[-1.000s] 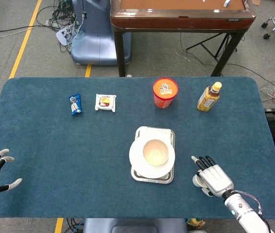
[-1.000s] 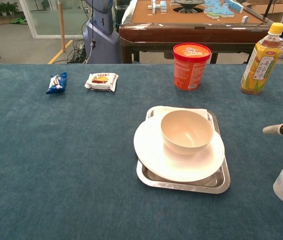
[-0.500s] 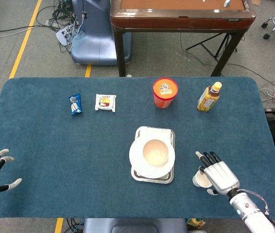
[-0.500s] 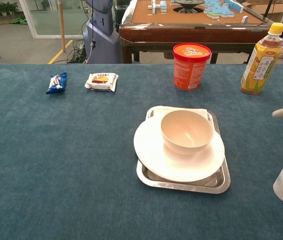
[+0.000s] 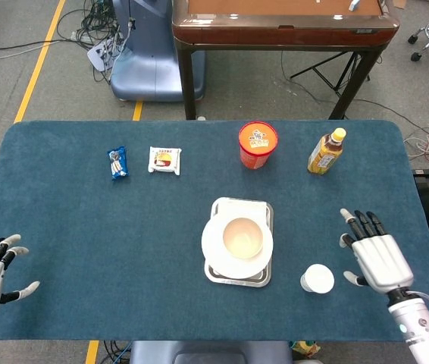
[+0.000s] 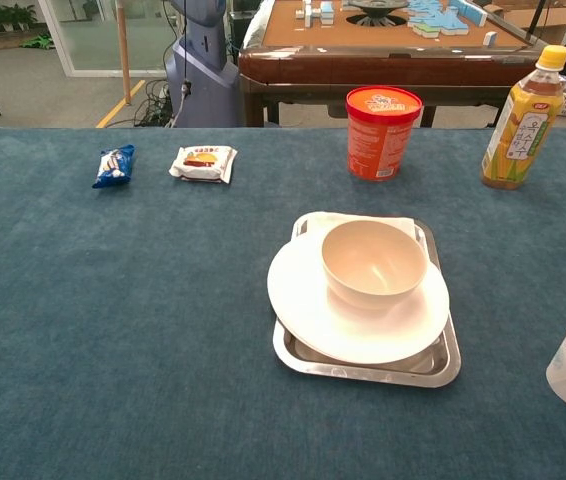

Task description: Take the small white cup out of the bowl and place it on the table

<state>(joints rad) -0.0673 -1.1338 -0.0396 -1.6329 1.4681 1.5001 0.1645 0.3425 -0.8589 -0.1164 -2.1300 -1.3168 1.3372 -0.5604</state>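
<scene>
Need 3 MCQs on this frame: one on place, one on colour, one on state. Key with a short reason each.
1. Where is the small white cup?
A. in the bowl
B. on the table, right of the tray
C. on the plate

2. What colour is the lid of the noodle cup?
A. orange-red
B. green
C. blue

3. What is the right hand doing?
A. gripping the cup
B. pressing on the bottle
C. holding nothing, fingers apart

Key: 1 B, the cup stands on the blue cloth beside the tray, and the bowl holds nothing. 2 A, it shows orange-red from above. 3 C, the hand is clear of the cup.
</scene>
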